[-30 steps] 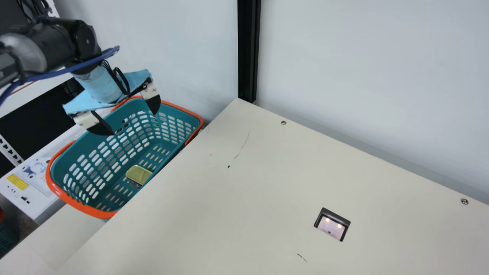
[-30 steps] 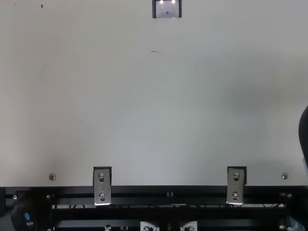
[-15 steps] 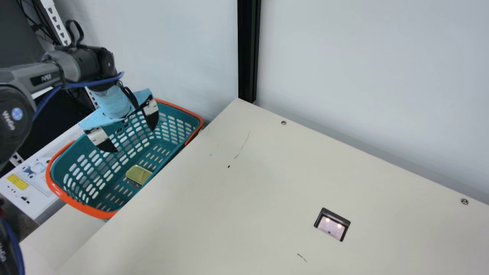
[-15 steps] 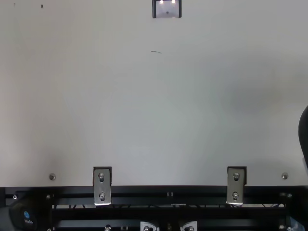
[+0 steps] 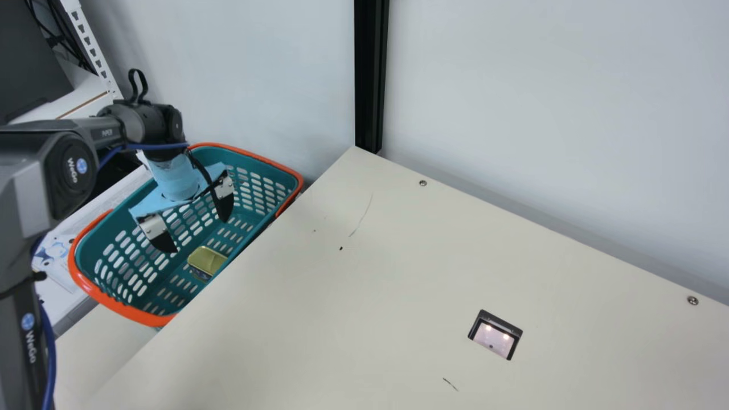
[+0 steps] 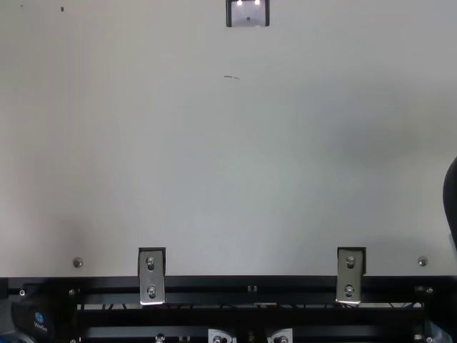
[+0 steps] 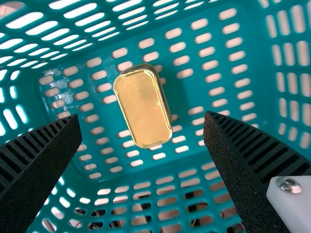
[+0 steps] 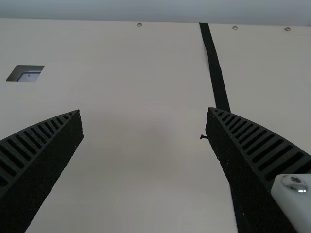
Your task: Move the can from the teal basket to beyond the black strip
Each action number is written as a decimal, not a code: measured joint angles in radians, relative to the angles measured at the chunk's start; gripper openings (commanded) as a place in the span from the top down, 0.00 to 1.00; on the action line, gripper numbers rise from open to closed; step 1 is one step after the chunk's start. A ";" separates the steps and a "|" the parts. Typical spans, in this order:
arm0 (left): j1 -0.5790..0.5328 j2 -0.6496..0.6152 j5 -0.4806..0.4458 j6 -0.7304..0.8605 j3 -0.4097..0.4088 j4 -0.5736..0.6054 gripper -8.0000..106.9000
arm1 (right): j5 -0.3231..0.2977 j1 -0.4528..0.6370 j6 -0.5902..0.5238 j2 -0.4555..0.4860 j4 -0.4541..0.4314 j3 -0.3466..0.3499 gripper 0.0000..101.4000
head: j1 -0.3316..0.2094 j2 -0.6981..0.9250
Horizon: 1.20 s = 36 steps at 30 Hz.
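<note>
A: Start big. What carries the job?

B: The cream table [image 5: 398,273], with the teal slotted basket [image 5: 122,310] at its left edge, orange round the rim. The right wrist view adds the long black strip [image 8: 217,73] on the table, running near to far.

A: And which arm is nearer the can?

B: The left, easily. The left gripper [image 5: 198,236] is over the basket, jaws spread wide with nothing between them. The right gripper [image 8: 144,111] is over the table, well apart from the basket, its jaws also wide and holding nothing.

A: The can itself?

B: A flat, gold, round-cornered metal can [image 7: 142,107], lying on the basket floor.

A: Which way from the jaws?

B: Below. The main view gives the height: fingertips above the can. The left wrist view looks straight down at it, centred between the fingers, room on both sides.

A: Long axis?

B: Across the basket's length, and roughly square to the line the jaws close along, with a slight skew. So I'd expect them to take its narrow width; a small turn might square it up, then mostly a drop. Those slots could catch a fingertip if it goes too deep.
</note>
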<state>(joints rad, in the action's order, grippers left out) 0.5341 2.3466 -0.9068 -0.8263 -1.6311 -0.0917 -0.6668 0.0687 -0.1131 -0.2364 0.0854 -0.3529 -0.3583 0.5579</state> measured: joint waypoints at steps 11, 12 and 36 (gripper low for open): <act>-0.008 0.036 0.025 -0.062 0.020 0.017 0.15 | 0.000 0.000 0.000 0.000 0.000 0.000 0.00 | -0.005 0.000; -0.008 0.036 0.028 -0.070 0.022 0.017 0.15 | 0.000 0.000 0.000 0.000 0.000 0.000 0.00 | -0.005 0.000; 0.024 0.066 0.104 -0.165 0.098 0.023 0.15 | 0.000 0.000 0.000 0.000 0.000 0.000 0.00 | -0.005 0.000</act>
<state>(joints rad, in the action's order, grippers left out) 0.5586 2.4124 -0.8024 -0.9912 -1.5335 -0.0690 -0.6668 0.0687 -0.1131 -0.2364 0.0854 -0.3529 -0.3634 0.5579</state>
